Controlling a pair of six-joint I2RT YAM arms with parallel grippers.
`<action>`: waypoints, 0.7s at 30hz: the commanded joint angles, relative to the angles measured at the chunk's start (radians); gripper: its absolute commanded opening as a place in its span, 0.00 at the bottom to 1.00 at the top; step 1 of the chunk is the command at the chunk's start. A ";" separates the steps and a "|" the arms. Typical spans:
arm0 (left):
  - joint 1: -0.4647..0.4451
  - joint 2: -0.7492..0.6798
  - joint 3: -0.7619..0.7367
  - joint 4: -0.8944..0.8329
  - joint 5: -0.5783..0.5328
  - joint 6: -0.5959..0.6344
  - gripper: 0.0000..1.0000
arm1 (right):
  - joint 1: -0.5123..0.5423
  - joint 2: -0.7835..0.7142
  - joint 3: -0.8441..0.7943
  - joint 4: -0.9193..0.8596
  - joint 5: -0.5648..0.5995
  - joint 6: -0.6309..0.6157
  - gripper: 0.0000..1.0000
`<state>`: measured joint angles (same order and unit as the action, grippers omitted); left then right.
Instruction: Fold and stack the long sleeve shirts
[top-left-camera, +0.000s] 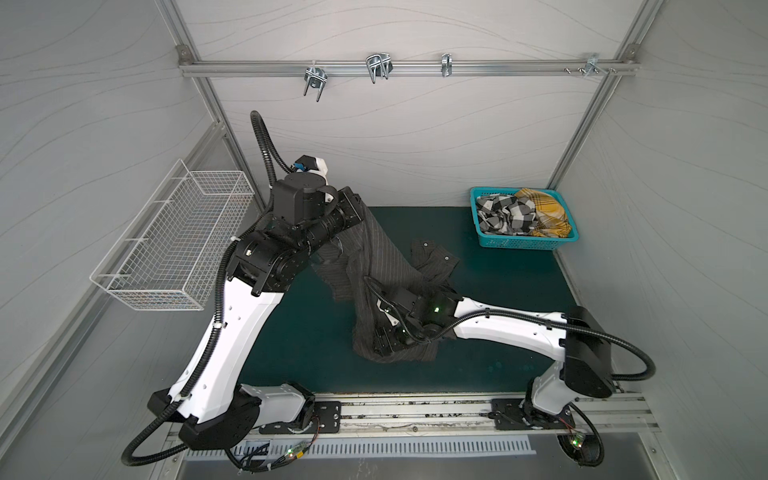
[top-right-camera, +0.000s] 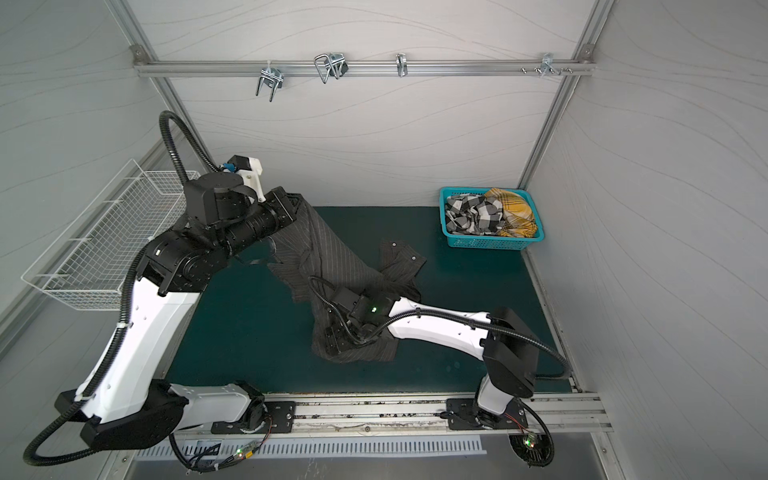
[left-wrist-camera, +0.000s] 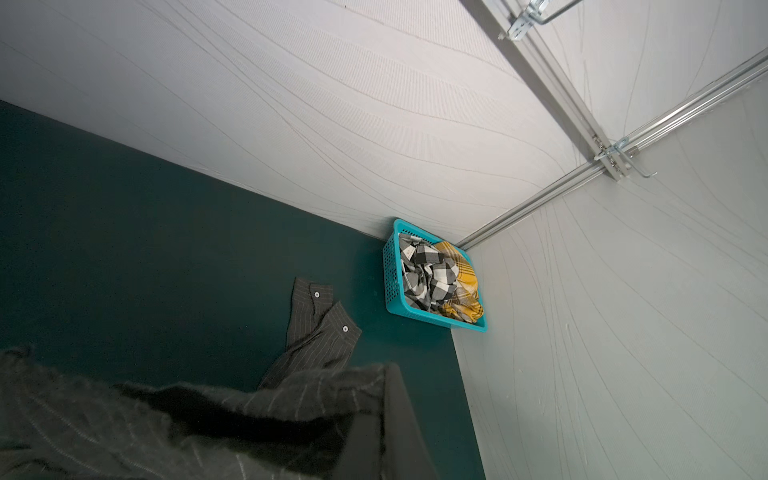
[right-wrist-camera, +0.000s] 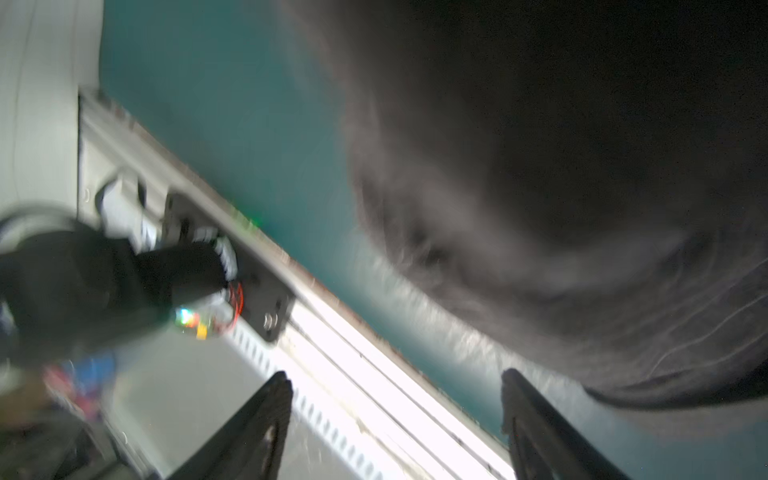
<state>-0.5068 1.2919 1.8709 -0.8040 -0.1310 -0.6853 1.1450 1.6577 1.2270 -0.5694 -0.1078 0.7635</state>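
The dark pinstriped shirt (top-left-camera: 384, 255) is held up at the far left by the left gripper (top-left-camera: 353, 203), which is shut tight on the cloth. From there the shirt hangs down in one long slanted band, from far left to near middle, and its low end is bunched on the green mat (top-left-camera: 291, 345). The right gripper (right-wrist-camera: 395, 376) is placed at that low end, so the right arm is the nearer one to it. Its jaws are seen spread apart in the wrist view, with nothing between them, and the cloth lies just beside them. A buttoned cuff (top-left-camera: 434, 253) is spread out on the mat to the far right of the band. Bare mat is left on the near left and on the right for pulling the shirt flat. Less room is left toward the near edge. The checked shirt (top-left-camera: 503, 214) and the yellow plaid shirt (top-left-camera: 546, 214) are packed in the teal basket (top-left-camera: 519, 244) at the far right corner, well apart.
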 joint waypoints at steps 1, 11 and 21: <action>-0.003 -0.014 0.053 0.041 -0.086 -0.002 0.00 | -0.200 0.038 -0.180 0.153 -0.121 0.189 0.70; 0.099 -0.073 -0.151 -0.032 -0.115 -0.046 0.00 | -0.688 0.225 0.165 -0.094 -0.130 -0.123 0.67; 0.212 -0.115 -0.315 0.075 0.028 -0.120 0.00 | -0.541 -0.122 0.042 -0.204 0.085 -0.240 0.83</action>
<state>-0.3046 1.1885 1.5383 -0.8349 -0.1493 -0.7704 0.4358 1.6608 1.3754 -0.6861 -0.0982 0.5495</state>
